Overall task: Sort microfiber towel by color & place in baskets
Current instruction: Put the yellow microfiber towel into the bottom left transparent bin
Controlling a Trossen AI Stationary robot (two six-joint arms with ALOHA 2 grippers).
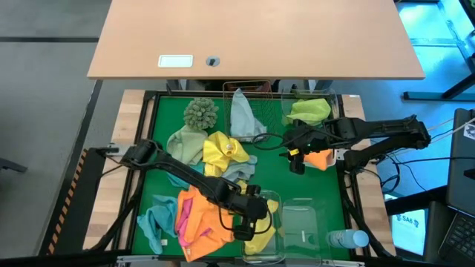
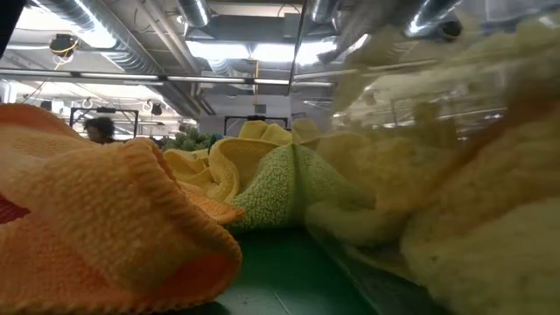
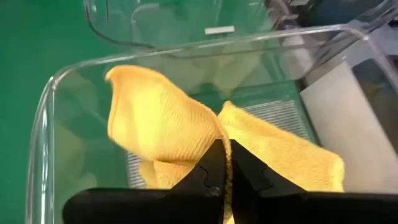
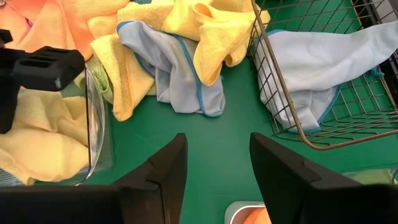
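Low in the high view, the left hand (image 3: 225, 163) is clamped on a fold of the soft, light yellow microfiber towel (image 3: 161, 127) draped limply into the clear plastic tub (image 3: 46, 118), best pinched at an edge; the right hand (image 4: 217, 165) hangs apart at centre

A clear plastic tub (image 1: 266, 222) is set at the table's near edge, with a second clear tub (image 1: 304, 226) just to its right and a bottle (image 1: 347, 239) beyond that. A heap of towels (image 1: 197, 215) is piled left of the tubs. At the far edge, a wire mesh basket (image 1: 249, 111) is flanked by a shaggy ball (image 1: 200, 113) on its left and a tray (image 1: 315, 111) on its right. One towel (image 3: 186, 137) is draped inside the first tub.
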